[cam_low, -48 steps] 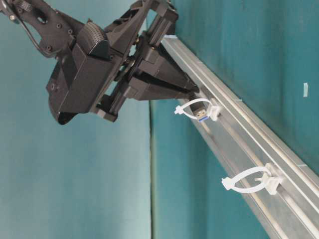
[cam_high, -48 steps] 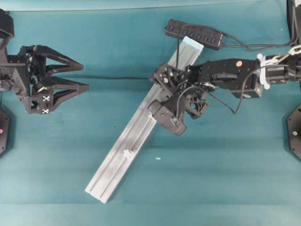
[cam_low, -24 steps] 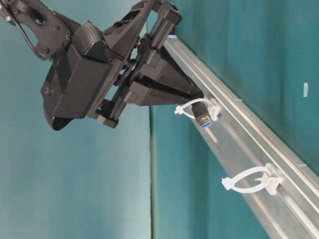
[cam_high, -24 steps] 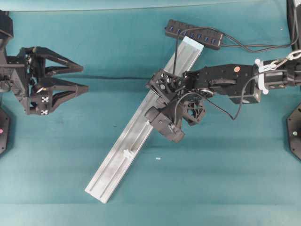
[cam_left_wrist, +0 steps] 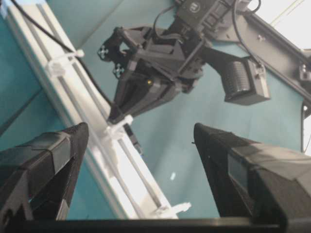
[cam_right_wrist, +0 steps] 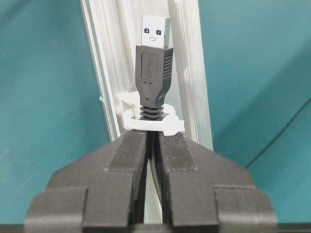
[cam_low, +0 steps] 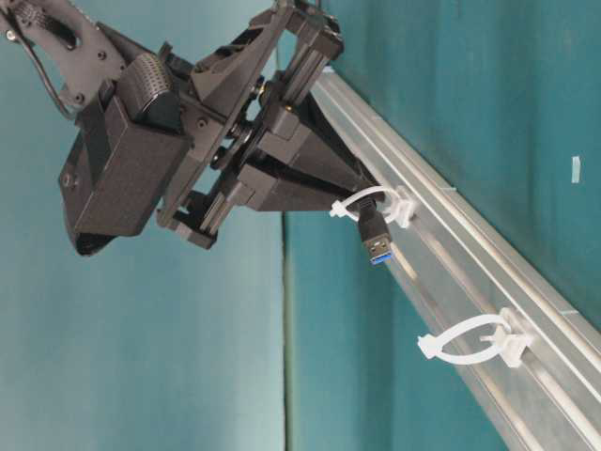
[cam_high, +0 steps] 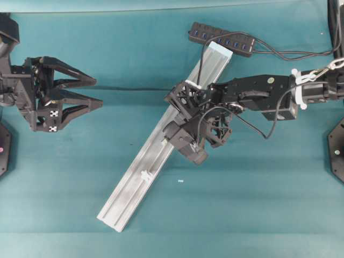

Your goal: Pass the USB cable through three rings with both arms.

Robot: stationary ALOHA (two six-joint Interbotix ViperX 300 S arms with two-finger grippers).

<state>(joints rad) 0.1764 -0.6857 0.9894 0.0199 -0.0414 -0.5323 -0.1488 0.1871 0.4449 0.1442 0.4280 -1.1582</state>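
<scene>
The USB cable's plug (cam_right_wrist: 155,58) pokes through the middle white ring (cam_right_wrist: 150,121) on the silver rail (cam_right_wrist: 189,73). My right gripper (cam_right_wrist: 153,138) is shut on the cord just behind that ring. In the table-level view the plug (cam_low: 374,235) hangs past the ring (cam_low: 371,202), and another ring (cam_low: 470,343) sits empty further along. In the left wrist view the cord also runs through the far ring (cam_left_wrist: 63,60). My left gripper (cam_high: 98,91) stands open and empty, well to the left of the rail.
A black multi-port hub (cam_high: 220,38) with its leads lies at the rail's far end. The rail (cam_high: 129,191) runs diagonally across the teal table. The cable (cam_high: 134,88) runs back along the rail toward the hub. A small white scrap (cam_high: 180,181) lies right of the rail.
My right gripper has pushed the plug further through the middle ring, and the plug now tips away from the rail. The left gripper has barely moved.
</scene>
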